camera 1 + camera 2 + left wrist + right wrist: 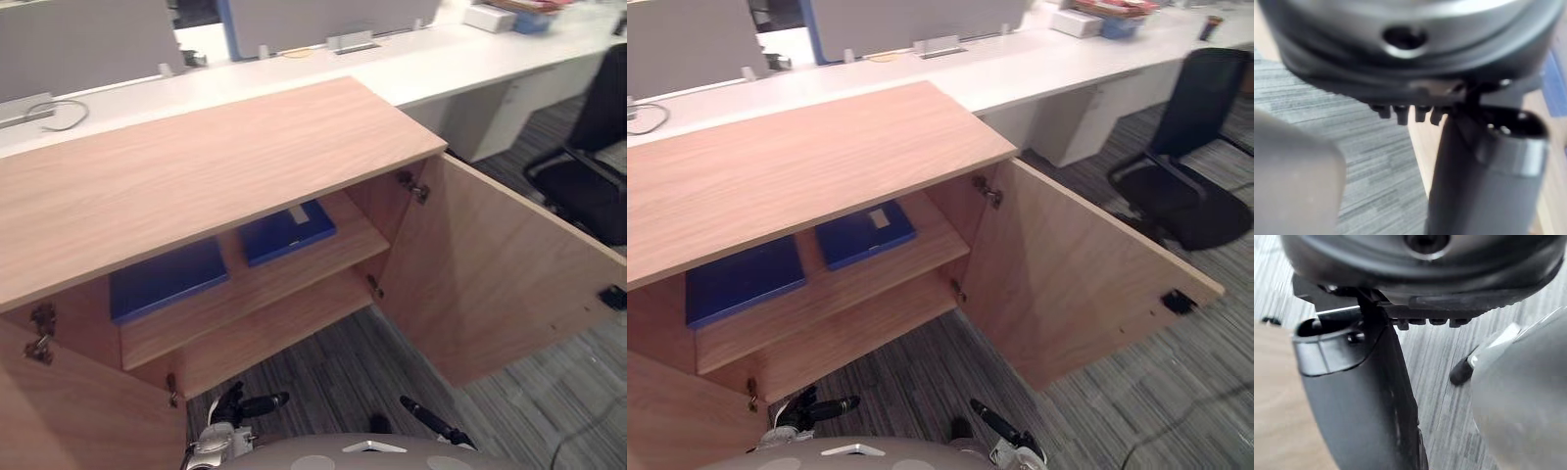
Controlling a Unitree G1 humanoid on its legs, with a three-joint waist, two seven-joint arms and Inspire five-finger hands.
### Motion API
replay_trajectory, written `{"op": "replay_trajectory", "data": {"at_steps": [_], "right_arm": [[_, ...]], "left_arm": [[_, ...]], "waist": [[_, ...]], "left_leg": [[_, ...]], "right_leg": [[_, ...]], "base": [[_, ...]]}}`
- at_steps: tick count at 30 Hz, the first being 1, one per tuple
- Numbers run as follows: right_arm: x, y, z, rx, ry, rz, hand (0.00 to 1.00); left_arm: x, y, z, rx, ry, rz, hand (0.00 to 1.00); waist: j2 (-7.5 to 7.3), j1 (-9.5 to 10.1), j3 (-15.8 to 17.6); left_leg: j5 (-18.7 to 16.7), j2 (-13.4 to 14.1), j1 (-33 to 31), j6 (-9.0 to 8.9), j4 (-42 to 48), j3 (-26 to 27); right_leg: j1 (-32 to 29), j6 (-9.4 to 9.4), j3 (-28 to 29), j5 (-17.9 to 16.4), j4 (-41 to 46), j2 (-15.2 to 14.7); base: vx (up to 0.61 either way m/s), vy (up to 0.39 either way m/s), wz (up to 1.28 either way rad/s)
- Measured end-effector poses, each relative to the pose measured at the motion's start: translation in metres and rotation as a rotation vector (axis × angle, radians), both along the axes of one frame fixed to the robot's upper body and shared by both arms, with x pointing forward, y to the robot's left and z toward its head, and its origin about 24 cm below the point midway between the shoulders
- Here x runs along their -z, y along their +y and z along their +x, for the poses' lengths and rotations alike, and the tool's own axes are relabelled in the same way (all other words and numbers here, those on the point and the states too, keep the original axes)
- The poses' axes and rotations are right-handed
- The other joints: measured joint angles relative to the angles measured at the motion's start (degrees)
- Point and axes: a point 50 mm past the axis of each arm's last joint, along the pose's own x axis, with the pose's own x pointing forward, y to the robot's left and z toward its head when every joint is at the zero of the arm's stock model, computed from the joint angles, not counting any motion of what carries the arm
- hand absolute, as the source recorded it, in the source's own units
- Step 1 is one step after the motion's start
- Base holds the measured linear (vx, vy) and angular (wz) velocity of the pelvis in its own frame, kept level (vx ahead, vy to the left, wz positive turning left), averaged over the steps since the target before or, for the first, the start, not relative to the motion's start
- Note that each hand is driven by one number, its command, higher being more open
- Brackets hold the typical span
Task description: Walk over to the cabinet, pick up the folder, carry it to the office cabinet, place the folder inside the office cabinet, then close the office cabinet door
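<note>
– In the cabinet (196, 166), far left, what is that blue thing?

– First comes the left door (59, 411), and it is wide open. Then the left folder (167, 279). It lies flat on the top shelf (294, 279). Just beside it lies the right folder (287, 231), with a small pale label on it. I cannot tell which one the robot brought.

– So the putting-in part is done?

– I think so. Both folders are inside, and nothing is being carried.

– What are the hands doing?

– The left robot hand (240, 406) hangs low in front of the cabinet. Its fingers are loose and hold nothing. The right robot hand (431, 421) hangs near it, loose too, with nothing in it.

– What comes next?

– Shutting the doors, I think. The right door (490, 284) swings far out to the right. A robot hand must get behind it and push it round to the cabinet. The left door needs a push too.

– What could go wrong?

– A push on the wrong side would only open the door more.

– And the room?

– The floor (323, 372) is grey striped carpet. Behind the cabinet runs a long white counter (294, 73). A cable (59, 116) lies on it at the left and a box (488, 17) at the right. A black chair (588, 166) stands far right.
</note>
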Motion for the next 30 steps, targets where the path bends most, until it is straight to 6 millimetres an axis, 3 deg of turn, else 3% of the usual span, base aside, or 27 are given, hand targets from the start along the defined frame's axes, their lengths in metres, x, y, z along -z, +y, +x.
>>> {"op": "replay_trajectory", "data": {"at_steps": [5, 13, 20, 21, 23, 24, 26, 27, 28, 30], "right_arm": [[0.001, 0.007, -0.004, -0.007, -0.006, 0.031, 1.0], [-0.001, 0.002, 0.002, -0.093, -0.038, 0.014, 1.0], [-0.005, 0.001, 0.013, -0.176, -0.07, -0.009, 1.0], [-0.005, 0.0, 0.012, -0.173, -0.067, -0.01, 1.0], [-0.004, -0.004, 0.005, -0.154, -0.052, -0.015, 1.0], [-0.003, -0.005, -0.004, -0.147, -0.03, -0.018, 1.0], [-0.003, -0.007, -0.014, -0.095, -0.014, -0.025, 1.0], [-0.003, -0.007, -0.014, -0.095, -0.013, -0.024, 1.0], [-0.002, -0.005, -0.014, -0.104, -0.009, -0.022, 1.0], [-0.004, -0.015, -0.011, -0.134, -0.007, -0.045, 1.0]], "left_arm": [[0.0, 0.013, -0.008, -0.198, -0.002, -0.021, 1.0], [-0.001, 0.002, 0.004, 0.011, -0.012, 0.011, 1.0], [-0.005, 0.001, 0.016, 0.088, -0.044, 0.05, 1.0], [-0.006, 0.002, 0.018, 0.086, -0.051, 0.061, 1.0], [-0.006, 0.002, 0.017, 0.084, -0.047, 0.067, 1.0], [-0.006, 0.001, 0.017, 0.085, -0.046, 0.065, 1.0], [-0.006, 0.002, 0.017, 0.09, -0.047, 0.067, 1.0], [-0.007, 0.004, 0.018, 0.097, -0.046, 0.072, 1.0], [-0.006, 0.004, 0.017, 0.107, -0.038, 0.073, 1.0], [-0.004, -0.006, 0.016, 0.18, -0.027, 0.046, 1.0]], "waist": [[-1.76, 0.17, 0.54], [-1.13, 0.03, 0.96], [-1.61, 0.17, 4.01], [-1.73, 0.14, 4.29], [-1.2, -0.03, 4.54], [-0.85, -0.01, 4.55], [-1.05, 0.07, 4.42], [-1.51, 0.11, 4.42], [-1.84, 0.1, 4.28], [0.16, -0.1, 4.22]], "left_leg": [[0.33, -0.24, 1.99, 0.64, -2.45, 4.63], [2.27, -1.06, 7.94, 1.57, -8.41, 7.78], [2.06, -1.69, 12.02, 1.71, -9.19, 15.13], [2.01, -1.15, 12.03, 1.79, -9.04, 16.57], [2.06, 0.52, 11.95, 1.76, -8.54, 18.36], [2.13, 1.68, 11.96, 1.62, -8.28, 18.69], [2.91, 3.89, 12.18, 0.25, -8.43, 20.48], [2.97, 3.76, 12.3, -0.02, -8.36, 20.98], [3.05, 3.58, 12.09, -0.43, -8.41, 21.12], [3.73, 3.38, 12.1, 0.47, -12.61, 18.58]], "right_leg": [[-2.36, 0.03, 2.74, 0.02, 2.34, -0.33], [-2.21, -0.14, 0.05, -0.72, 5.5, -0.7], [-6.24, 0.12, -0.58, -3.27, 15.26, -0.75], [-6.63, -0.72, -3.15, -3.8, 15.38, -1.42], [-8.29, -5.5, -10.17, -7.33, 23.43, -3.93], [-8.14, -6.34, -13.61, -8.23, 27.71, -5.65], [-6.56, -6.18, -18.46, -9.18, 31.39, -10.57], [-6.47, -5.04, -18.92, -8.92, 30.15, -10.94], [-6.22, -4.66, -19.82, -9.22, 29.42, -10.22], [-6.27, -4.9, -21.64, -9.23, 24.25, -7.4]], "base": [[-0.01, 0.05, -0.42], [0.04, 0.01, -0.18], [-0.08, -0.017, -0.45], [-0.12, -0.058, -0.44], [-0.05, -0.073, -0.29], [0.05, -0.084, -0.16], [0.13, -0.176, -0.44], [0.12, -0.187, -0.59], [0.06, -0.162, -0.65], [0.02, -0.167, -0.84]]}}
